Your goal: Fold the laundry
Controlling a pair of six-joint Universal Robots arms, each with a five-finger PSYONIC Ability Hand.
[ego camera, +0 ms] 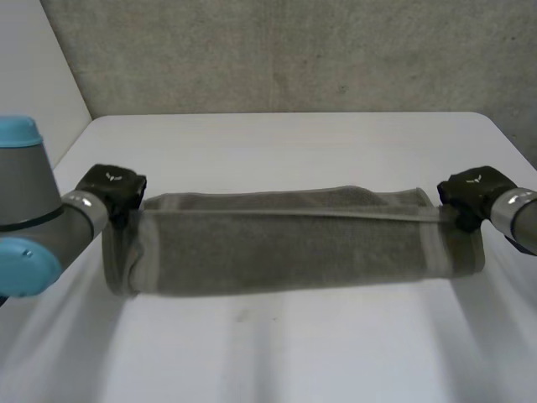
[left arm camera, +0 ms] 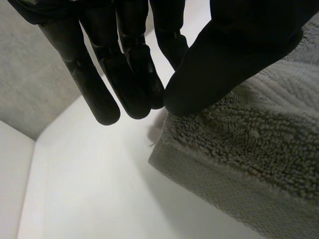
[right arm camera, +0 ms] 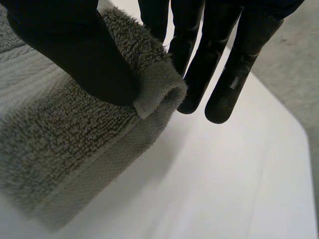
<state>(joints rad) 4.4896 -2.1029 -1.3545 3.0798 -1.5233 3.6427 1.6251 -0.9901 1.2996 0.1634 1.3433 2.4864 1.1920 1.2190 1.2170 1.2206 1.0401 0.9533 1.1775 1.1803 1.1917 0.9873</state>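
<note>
White tabletop (ego camera: 268,353) filled the 6 o'clock side of the head view. Beyond it a grey towel (ego camera: 285,252) lay across the middle, folded lengthwise into a long band running from 9 o'clock to 3 o'clock. The left hand (ego camera: 113,189) was at the towel's 9 o'clock end, on the far corner. In the left wrist view its thumb (left arm camera: 234,55) pressed that corner against straight fingers (left arm camera: 124,74), so the cloth was pinched. The right hand (ego camera: 474,191) was at the 3 o'clock end, also on the far corner. In the right wrist view its thumb (right arm camera: 75,45) clamped a curled edge of the terry against the fingers (right arm camera: 234,74). A rough grey wall (ego camera: 294,50) rose at 12 o'clock behind the tabletop.
</note>
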